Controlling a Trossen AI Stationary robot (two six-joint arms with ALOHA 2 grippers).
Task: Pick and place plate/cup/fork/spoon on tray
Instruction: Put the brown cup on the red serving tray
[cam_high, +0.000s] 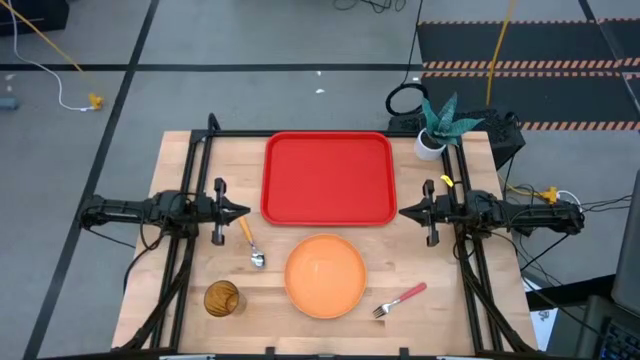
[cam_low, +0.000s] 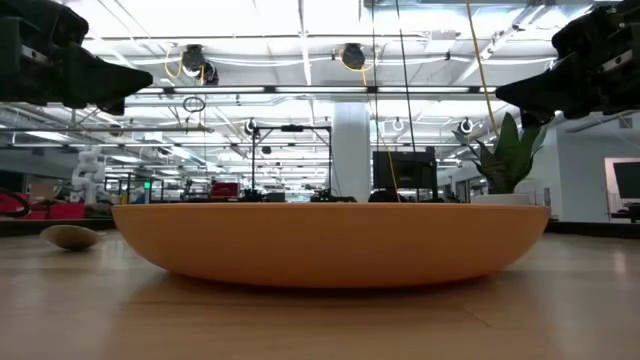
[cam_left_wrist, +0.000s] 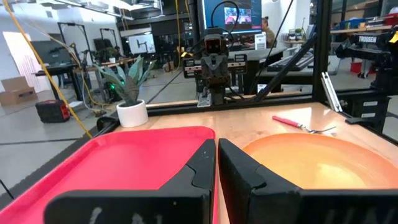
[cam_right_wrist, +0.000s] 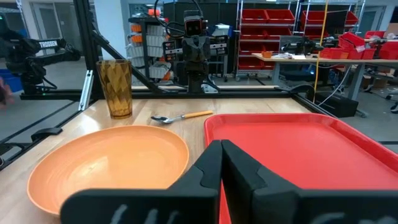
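Note:
The red tray (cam_high: 329, 178) lies at the table's far middle. The orange plate (cam_high: 325, 275) rests flat on the table near the front, filling the low view (cam_low: 330, 240). The amber cup (cam_high: 222, 298) stands upright at the front left. The spoon (cam_high: 250, 243) lies left of the plate, the fork (cam_high: 399, 299) right of it. My left gripper (cam_high: 245, 211) is shut and empty above the table left of the tray. My right gripper (cam_high: 404, 212) is shut and empty right of the tray.
A white pot with a green plant (cam_high: 436, 130) stands at the far right corner, also in the left wrist view (cam_left_wrist: 129, 93). Black frame rails (cam_high: 190, 200) run along both table sides. Bare wood lies between the tray and the plate.

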